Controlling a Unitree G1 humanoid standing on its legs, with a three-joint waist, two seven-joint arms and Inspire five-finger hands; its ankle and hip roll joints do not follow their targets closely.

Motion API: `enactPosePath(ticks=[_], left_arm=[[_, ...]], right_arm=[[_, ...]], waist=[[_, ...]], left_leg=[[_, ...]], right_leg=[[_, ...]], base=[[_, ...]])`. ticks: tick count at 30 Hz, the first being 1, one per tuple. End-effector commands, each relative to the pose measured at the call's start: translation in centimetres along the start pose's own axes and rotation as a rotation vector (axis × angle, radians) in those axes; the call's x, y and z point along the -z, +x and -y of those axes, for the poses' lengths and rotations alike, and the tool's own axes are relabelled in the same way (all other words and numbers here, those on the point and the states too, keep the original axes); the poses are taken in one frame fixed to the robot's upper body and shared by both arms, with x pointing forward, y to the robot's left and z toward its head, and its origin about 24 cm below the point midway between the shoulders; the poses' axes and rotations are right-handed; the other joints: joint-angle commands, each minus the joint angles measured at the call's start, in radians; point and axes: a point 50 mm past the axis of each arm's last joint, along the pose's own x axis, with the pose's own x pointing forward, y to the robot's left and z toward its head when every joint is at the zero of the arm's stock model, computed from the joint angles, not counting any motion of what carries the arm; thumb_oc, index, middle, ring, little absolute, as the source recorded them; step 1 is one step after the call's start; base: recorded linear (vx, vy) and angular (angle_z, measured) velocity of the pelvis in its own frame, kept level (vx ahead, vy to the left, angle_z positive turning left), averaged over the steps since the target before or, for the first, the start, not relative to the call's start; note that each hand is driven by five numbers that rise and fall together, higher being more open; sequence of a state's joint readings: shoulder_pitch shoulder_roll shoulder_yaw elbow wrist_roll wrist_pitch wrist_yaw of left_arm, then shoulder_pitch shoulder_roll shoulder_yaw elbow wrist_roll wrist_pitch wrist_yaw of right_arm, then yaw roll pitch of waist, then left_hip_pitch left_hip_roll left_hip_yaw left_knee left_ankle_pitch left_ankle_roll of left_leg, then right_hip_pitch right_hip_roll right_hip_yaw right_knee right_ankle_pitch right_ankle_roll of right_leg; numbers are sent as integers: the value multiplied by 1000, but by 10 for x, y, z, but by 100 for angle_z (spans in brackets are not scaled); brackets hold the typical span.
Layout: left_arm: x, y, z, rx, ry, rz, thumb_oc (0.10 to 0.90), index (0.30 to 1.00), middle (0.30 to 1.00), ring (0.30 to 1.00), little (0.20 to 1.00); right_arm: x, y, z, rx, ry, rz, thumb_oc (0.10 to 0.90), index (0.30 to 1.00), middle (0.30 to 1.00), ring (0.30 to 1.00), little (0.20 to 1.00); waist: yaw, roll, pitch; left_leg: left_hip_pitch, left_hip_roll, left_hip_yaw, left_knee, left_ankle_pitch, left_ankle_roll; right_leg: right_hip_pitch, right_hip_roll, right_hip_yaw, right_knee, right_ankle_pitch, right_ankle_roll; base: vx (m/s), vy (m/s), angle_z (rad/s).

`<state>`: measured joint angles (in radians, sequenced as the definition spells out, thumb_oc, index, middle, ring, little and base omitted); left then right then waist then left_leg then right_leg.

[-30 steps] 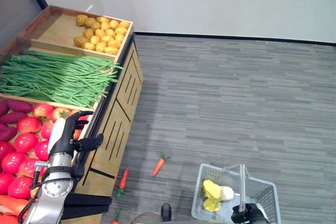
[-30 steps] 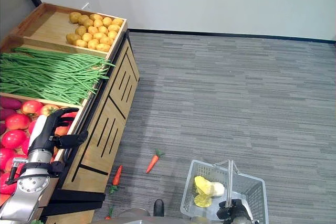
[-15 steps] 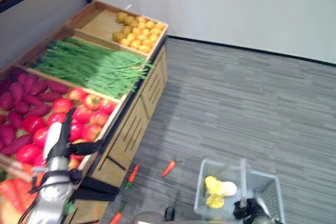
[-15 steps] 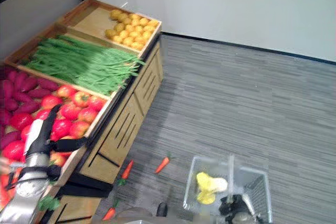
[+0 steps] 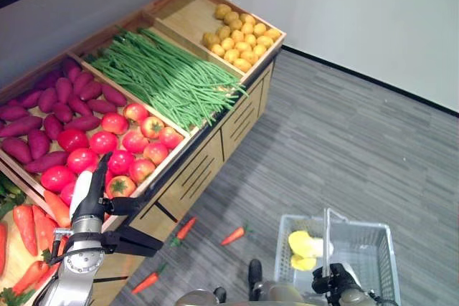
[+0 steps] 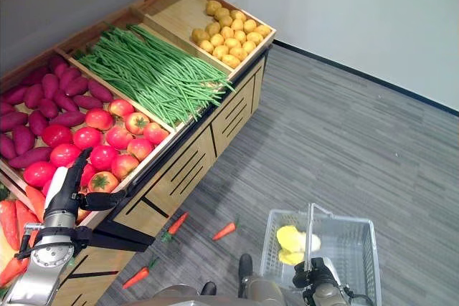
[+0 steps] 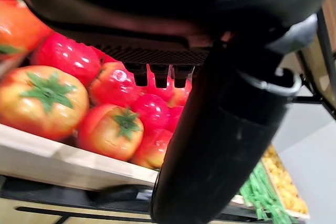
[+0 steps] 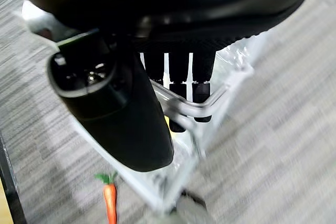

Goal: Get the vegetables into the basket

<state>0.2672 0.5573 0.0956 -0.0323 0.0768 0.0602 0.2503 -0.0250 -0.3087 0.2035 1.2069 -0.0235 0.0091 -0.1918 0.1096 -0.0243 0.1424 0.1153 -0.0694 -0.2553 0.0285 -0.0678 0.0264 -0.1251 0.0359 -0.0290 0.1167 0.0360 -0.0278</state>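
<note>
Grey carpet runs beside the produce stand [image 5: 215,152]. My left hand [image 5: 92,190], fingers straight and empty, hovers over the tomatoes [image 5: 133,152] just ahead; my right hand [image 5: 337,281] is curled round the basket [image 5: 384,249] handle.

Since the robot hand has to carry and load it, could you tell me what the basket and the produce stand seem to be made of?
Basket: looks like clear or whitish plastic, since the floor shows through its slotted walls; its handle is a pale bar, material uncertain. Stand: appears to be light wood with a matte finish, with visible grain-coloured panels and dark slots.
</note>
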Motion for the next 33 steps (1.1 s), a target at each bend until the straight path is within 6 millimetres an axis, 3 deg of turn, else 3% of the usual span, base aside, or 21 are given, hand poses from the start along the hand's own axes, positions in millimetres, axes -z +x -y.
enactPosePath(ticks=[1,10,12,13,14,16,17,18,19,20,24,33], left_arm=[[-53,13,-34,-136,-21,261,900,1000,1000,1000,1000],[-61,14,-34,-128,-24,292,900,1000,1000,1000,1000],[-66,15,-32,-121,-41,316,900,1000,1000,1000,1000],[-67,15,-32,-121,-42,317,900,1000,1000,1000,1000],[-71,17,-30,-107,-39,332,900,1000,1000,1000,1000],[-76,19,-30,-97,-40,357,900,1000,1000,1000,1000],[-77,19,-30,-96,-40,358,900,1000,1000,1000,1000],[-77,19,-30,-92,-42,363,900,1000,1000,1000,1000],[-78,20,-30,-90,-31,366,900,1000,1000,1000,1000],[-80,20,-28,-83,-30,372,900,1000,1000,1000,1000],[-83,19,-27,-81,-9,382,900,1000,1000,1000,1000],[-81,16,-38,-121,32,381,900,1000,1000,1000,1000]], right_arm=[[6,-2,3,8,-31,18,400,300,300,300,300],[2,-2,5,17,-17,44,400,300,300,300,300],[-6,0,13,43,-1,68,400,300,300,300,300],[-6,0,13,44,-1,69,400,300,300,300,300],[-8,1,25,79,14,71,400,300,300,300,300],[-8,2,28,93,35,61,400,300,300,300,300],[-8,2,28,94,37,61,400,300,300,300,300],[-7,2,28,95,49,55,400,300,300,300,300],[-3,2,27,88,48,42,400,300,300,300,300],[1,1,24,82,49,30,400,300,300,300,300],[12,-1,18,70,61,-10,400,300,300,300,300],[14,-3,1,17,28,-20,400,300,300,300,300]], waist=[[-31,-11,12],[-45,-19,36],[-56,-16,46],[-58,-15,46],[-93,-10,49],[-82,-8,46],[-80,-8,47],[-74,-5,37],[-74,2,27],[-81,12,21],[-99,31,5],[-78,20,-18]], left_leg=[[-74,43,7,-12,18,-18],[-127,72,-89,-71,114,-83],[-166,84,-18,-90,146,-87],[-170,82,-21,-90,149,-86],[-199,120,272,-68,143,-66],[-185,136,351,-19,92,-75],[-187,137,354,-15,90,-74],[-164,133,364,56,6,-64],[-137,128,366,49,-22,-59],[-127,129,390,-6,5,-61],[-74,116,411,-89,25,-47],[-41,97,455,-83,-14,-25]], right_leg=[[29,-30,-21,98,-176,41],[20,-57,-205,144,-231,8],[35,-80,-274,113,-230,6],[34,-81,-277,111,-226,7],[58,-117,-342,59,-198,29],[74,-124,-336,17,-174,51],[74,-123,-337,13,-170,50],[83,-128,-334,-5,-164,54],[82,-127,-333,-1,-171,54],[83,-129,-349,4,-170,57],[95,-144,-357,31,-167,71],[131,-147,-302,-60,-113,99]], base=[[-3,-155,61],[-57,-176,79],[-129,-115,73],[-133,44,85],[-73,48,111],[-43,38,156],[-3,72,124],[46,118,39],[53,186,-9],[33,131,-18],[68,211,33],[30,140,-20]])
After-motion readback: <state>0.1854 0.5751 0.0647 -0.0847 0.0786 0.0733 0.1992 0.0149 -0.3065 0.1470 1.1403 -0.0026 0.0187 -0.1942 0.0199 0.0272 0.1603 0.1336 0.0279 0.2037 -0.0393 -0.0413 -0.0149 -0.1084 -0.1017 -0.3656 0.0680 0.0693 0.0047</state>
